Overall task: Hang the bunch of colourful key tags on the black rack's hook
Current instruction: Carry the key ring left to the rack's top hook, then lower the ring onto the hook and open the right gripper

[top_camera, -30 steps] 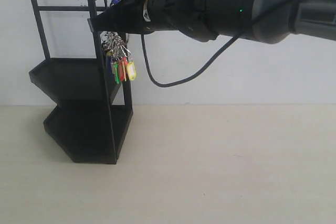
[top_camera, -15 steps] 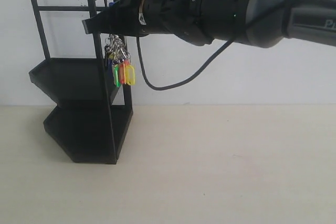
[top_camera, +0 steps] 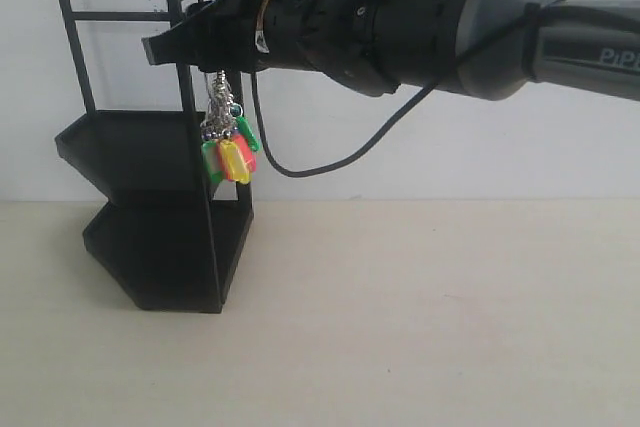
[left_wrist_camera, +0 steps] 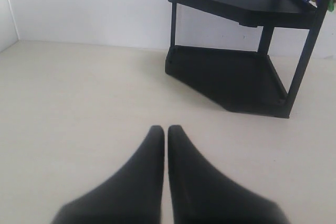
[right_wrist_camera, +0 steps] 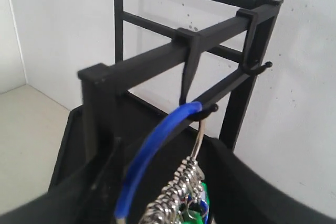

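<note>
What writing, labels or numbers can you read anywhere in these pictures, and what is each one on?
"PiP": white letters on the right arm, cut off at the edge of the exterior view.
On the key tags: too small to tell whether there is any writing.
On the black rack: none.

**Right arm** [top_camera: 430,22]: a thick, rounded housing is showing in glossy black and dark grey. A pale metal ring [top_camera: 262,22] is circling its narrow end. Below the ring a black cable [top_camera: 340,157] is hanging in a loose loop and rising back to the housing. Well away from the ring a tiny green light [top_camera: 445,33] is glowing on the shell. Farther still from the ring a thin black strap [top_camera: 548,19] is wrapping the arm, and white letters [top_camera: 615,55] are showing on a grey link.

**Left gripper** [left_wrist_camera: 166,129]: two matte black fingers [left_wrist_camera: 142,177] are tapering to rounded tips.
</note>
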Controlling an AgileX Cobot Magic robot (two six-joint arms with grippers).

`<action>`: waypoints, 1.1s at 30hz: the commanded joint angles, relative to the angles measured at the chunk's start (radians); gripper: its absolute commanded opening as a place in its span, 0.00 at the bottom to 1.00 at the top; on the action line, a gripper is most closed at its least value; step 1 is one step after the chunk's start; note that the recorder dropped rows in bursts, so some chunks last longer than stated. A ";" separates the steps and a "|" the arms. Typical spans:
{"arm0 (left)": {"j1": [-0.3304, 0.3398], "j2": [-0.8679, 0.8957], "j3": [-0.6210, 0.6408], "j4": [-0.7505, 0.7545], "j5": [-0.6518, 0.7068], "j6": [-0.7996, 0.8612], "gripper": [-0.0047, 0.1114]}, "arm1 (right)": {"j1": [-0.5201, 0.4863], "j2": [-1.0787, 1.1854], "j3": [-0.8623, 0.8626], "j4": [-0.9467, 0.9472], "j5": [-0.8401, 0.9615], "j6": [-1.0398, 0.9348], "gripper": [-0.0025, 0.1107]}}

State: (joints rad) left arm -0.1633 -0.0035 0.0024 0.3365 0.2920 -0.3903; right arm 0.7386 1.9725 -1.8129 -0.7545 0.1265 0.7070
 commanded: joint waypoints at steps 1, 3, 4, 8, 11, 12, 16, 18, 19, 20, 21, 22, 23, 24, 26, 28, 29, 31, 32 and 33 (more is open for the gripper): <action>-0.008 0.004 -0.002 -0.001 -0.003 -0.006 0.08 | 0.002 -0.008 -0.006 -0.011 -0.006 -0.003 0.54; -0.008 0.004 -0.002 -0.001 -0.003 -0.006 0.08 | 0.002 -0.011 -0.006 -0.010 0.006 -0.003 0.54; -0.008 0.004 -0.002 -0.001 -0.003 -0.006 0.08 | 0.002 -0.015 -0.006 -0.010 0.012 -0.001 0.54; -0.008 0.004 -0.002 -0.001 -0.003 -0.006 0.08 | 0.002 -0.042 -0.006 -0.010 0.047 0.001 0.54; -0.008 0.004 -0.002 -0.001 -0.003 -0.006 0.08 | 0.002 -0.069 -0.006 -0.010 0.101 0.001 0.54; -0.008 0.004 -0.002 -0.001 -0.003 -0.006 0.08 | 0.002 -0.082 -0.006 -0.010 0.129 0.001 0.54; -0.008 0.004 -0.002 -0.001 -0.003 -0.006 0.08 | 0.002 -0.112 -0.003 -0.010 0.233 0.001 0.54; -0.008 0.004 -0.002 -0.001 -0.003 -0.006 0.08 | 0.002 -0.127 -0.003 0.025 0.296 -0.047 0.54; -0.008 0.004 -0.002 -0.001 -0.003 -0.006 0.08 | 0.002 -0.127 -0.003 0.060 0.323 -0.096 0.54; -0.008 0.004 -0.002 -0.001 -0.003 -0.006 0.08 | 0.002 -0.134 -0.003 0.110 0.348 -0.155 0.54; -0.008 0.004 -0.002 -0.001 -0.003 -0.006 0.08 | 0.003 -0.136 -0.003 0.158 0.368 -0.215 0.53; -0.008 0.004 -0.002 -0.001 -0.003 -0.006 0.08 | 0.005 -0.139 -0.003 0.207 0.386 -0.269 0.50; -0.008 0.004 -0.002 -0.001 -0.003 -0.006 0.08 | 0.010 -0.144 -0.003 0.237 0.401 -0.302 0.47; -0.008 0.004 -0.002 -0.001 -0.003 -0.006 0.08 | 0.012 -0.149 -0.003 0.259 0.421 -0.323 0.42; -0.008 0.004 -0.002 -0.001 -0.003 -0.006 0.08 | 0.022 -0.159 -0.003 0.272 0.463 -0.327 0.34; -0.008 0.004 -0.002 -0.001 -0.003 -0.006 0.08 | 0.030 -0.171 -0.003 0.283 0.519 -0.324 0.28; -0.008 0.004 -0.002 -0.001 -0.003 -0.006 0.08 | 0.030 -0.177 -0.003 0.294 0.548 -0.328 0.27; -0.008 0.004 -0.002 -0.001 -0.003 -0.006 0.08 | 0.032 -0.190 -0.003 0.320 0.624 -0.363 0.25; -0.008 0.004 -0.002 -0.001 -0.003 -0.006 0.08 | 0.036 -0.194 -0.003 0.321 0.669 -0.377 0.24; -0.008 0.004 -0.002 -0.001 -0.003 -0.006 0.08 | 0.041 -0.199 -0.003 0.321 0.713 -0.383 0.24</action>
State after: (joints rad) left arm -0.1633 -0.0035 0.0024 0.3365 0.2920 -0.3903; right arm 0.7686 1.7988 -1.8129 -0.4485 0.7231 0.3584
